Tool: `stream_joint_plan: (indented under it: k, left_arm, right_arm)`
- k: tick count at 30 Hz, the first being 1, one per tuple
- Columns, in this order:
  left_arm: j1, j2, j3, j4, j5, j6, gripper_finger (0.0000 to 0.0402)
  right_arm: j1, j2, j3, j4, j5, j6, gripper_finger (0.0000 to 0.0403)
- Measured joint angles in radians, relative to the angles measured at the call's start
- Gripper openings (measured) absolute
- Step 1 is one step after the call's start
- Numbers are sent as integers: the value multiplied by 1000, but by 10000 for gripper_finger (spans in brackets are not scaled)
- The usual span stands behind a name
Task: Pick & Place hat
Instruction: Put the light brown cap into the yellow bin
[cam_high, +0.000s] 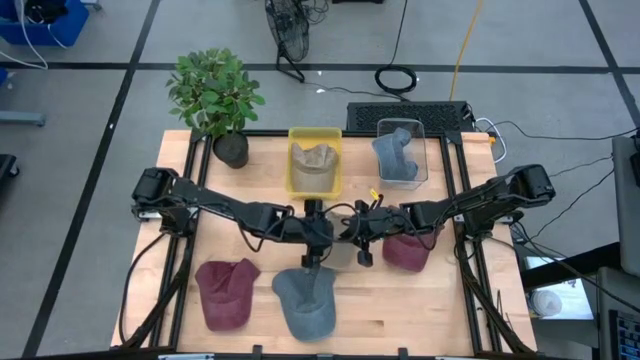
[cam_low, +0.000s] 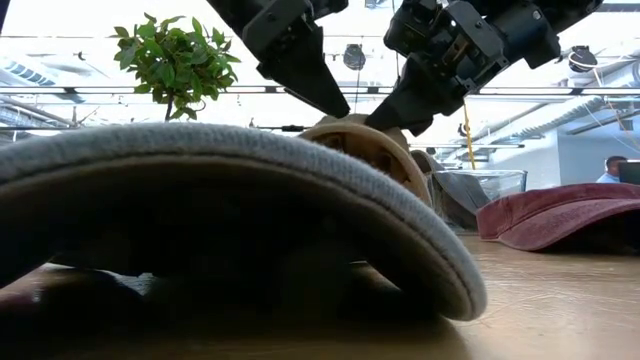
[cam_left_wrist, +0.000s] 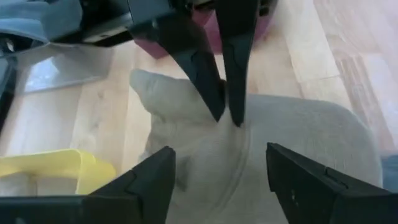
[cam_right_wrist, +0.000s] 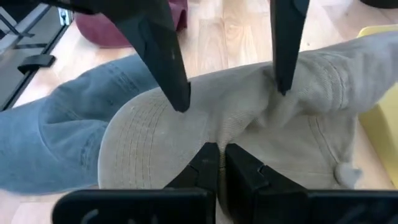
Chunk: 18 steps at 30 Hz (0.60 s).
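A beige hat (cam_left_wrist: 273, 155) sits mid-table under both grippers, its brim (cam_right_wrist: 143, 143) overlapping a blue-grey hat (cam_high: 305, 300). My right gripper (cam_right_wrist: 217, 149) is shut on the beige hat's crown. My left gripper (cam_left_wrist: 219, 152) is open, one finger to each side of the pinched fold, right opposite the right gripper (cam_left_wrist: 227, 115). In the low view the blue-grey hat's brim (cam_low: 250, 200) hides the beige hat's underside (cam_low: 365, 145). My right gripper pinches a small fold of the crown's cloth (cam_left_wrist: 239, 134) between its two fingertips. It slants down onto the crown from the table's right side. The blue-grey hat hides whether the beige hat is clear of the table. My left gripper: its fingertips (cam_right_wrist: 179, 99) stand at the crown's surface; whether they touch it, I cannot tell.
A yellow bin (cam_high: 293, 165) holding another beige hat and a clear bin (cam_high: 426, 150) holding a blue-grey one stand at the far edge, beside a potted plant (cam_high: 215, 95). Maroon hats lie at the near left (cam_high: 225, 292) and the right (cam_high: 405, 252).
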Motion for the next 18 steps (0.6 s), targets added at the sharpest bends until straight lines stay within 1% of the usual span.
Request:
stream_joint_plan:
  k: [3, 7, 12, 18]
  left_arm:
    - [14, 0, -2, 1, 9, -22, 249]
    - [32, -1, -8, -7, 33, -37, 223]
    - [47, -1, -10, -2, 112, -27, 164]
    - [49, -1, -10, 9, 134, 9, 79]
  right_arm:
    - [10, 0, 0, 29, 0, -21, 10]
    - [20, 0, 0, 51, 1, -43, 11]
    - [21, 0, 0, 45, 1, -45, 11]
    - [22, 0, 0, 40, -2, -48, 11]
